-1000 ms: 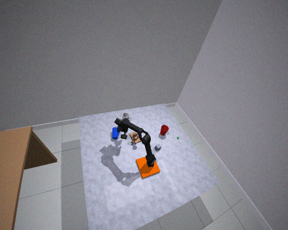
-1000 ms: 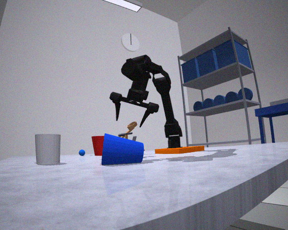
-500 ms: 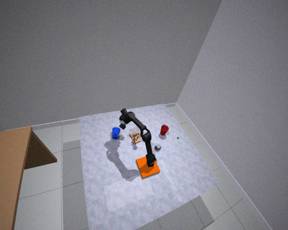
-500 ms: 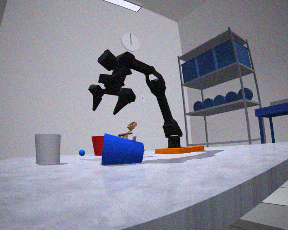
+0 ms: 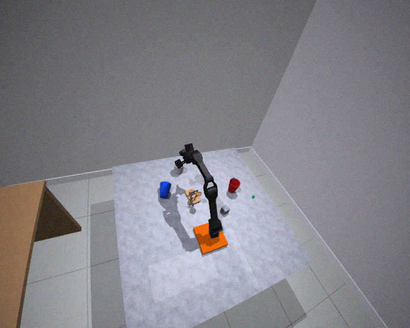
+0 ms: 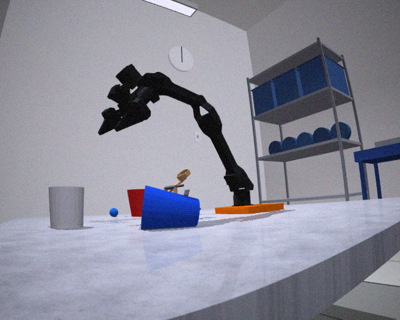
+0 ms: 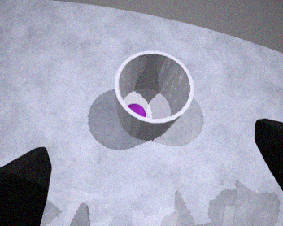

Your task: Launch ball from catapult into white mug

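The white mug (image 5: 177,170) (image 6: 66,208) (image 7: 145,131) stands upright near the table's back edge. In the wrist view a purple ball (image 7: 137,110) lies inside it, at the bottom, partly hidden by the near rim. The wooden catapult (image 5: 189,192) (image 6: 183,176) stands nearer the arm's base, its arm raised in the exterior view. Its lower part is hidden there behind the blue cup. My gripper (image 6: 107,132) (image 7: 154,145) is open and empty, held high above the table near the mug. In the wrist view the mug shows between and beyond the fingers.
A blue cup (image 5: 164,190) (image 6: 169,209) lies on its side left of the catapult. A red cup (image 5: 233,186) (image 6: 135,202), a blue ball (image 6: 113,212), a green ball (image 5: 253,196) and a grey block (image 5: 225,210) are to the right in the top view.
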`<state>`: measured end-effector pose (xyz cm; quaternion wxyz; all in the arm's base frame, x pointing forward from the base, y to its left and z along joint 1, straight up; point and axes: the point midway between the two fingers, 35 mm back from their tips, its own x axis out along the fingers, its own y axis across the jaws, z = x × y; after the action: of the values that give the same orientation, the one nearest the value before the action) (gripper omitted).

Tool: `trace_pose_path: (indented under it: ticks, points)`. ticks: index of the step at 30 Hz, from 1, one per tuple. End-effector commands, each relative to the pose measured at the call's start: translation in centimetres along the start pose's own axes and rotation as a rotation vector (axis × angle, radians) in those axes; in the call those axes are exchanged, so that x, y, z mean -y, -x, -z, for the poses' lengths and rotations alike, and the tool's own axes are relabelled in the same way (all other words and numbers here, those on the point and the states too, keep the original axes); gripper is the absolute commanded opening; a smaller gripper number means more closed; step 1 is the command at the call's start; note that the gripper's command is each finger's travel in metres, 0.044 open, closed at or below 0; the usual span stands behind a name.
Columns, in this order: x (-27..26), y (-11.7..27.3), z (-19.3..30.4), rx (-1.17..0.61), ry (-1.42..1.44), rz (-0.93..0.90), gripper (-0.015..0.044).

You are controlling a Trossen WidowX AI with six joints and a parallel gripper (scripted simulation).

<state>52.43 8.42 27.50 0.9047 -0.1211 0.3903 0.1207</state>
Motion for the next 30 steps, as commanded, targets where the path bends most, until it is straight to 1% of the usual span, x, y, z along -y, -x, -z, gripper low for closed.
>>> trace_pose_path:
  ticks: [1, 30]
  points:
    - [2.14, 0.46, -1.53, 0.071, -0.069, 0.002, 0.0440]
    - [2.61, 0.57, -1.67, 0.080, -0.076, 0.007, 0.0440]
